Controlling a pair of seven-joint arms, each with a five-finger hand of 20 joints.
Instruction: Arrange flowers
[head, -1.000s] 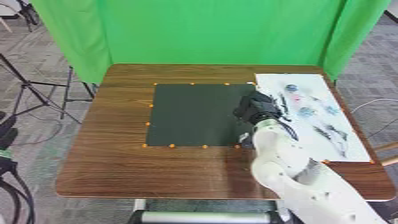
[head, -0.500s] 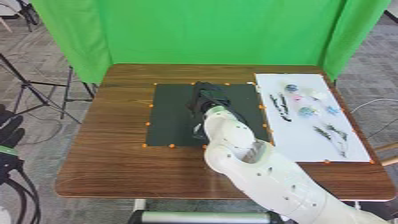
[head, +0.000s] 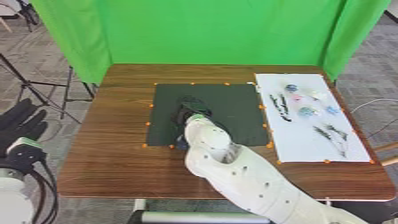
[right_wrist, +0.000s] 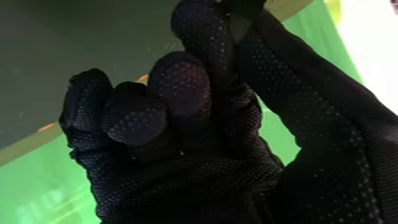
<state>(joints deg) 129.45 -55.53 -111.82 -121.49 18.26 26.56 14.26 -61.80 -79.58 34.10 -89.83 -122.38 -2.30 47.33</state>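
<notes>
Flowers (head: 306, 111) lie well to the right of my right hand's (head: 192, 106) fingers. Beyond those fingers hangs a green curtain (head: 222, 35); the brown desk (head: 107, 165) spreads around and below them, with a dark mat (head: 235, 110) beneath them and a white sheet (head: 298, 147) under the flowers, to their right. Well to their left, my left hand (head: 19, 122) has its fingers straight and wide. My right fingers (right_wrist: 182, 82) are curled, the thumb narrowly beside them; whether they pinch anything, I cannot tell.
</notes>
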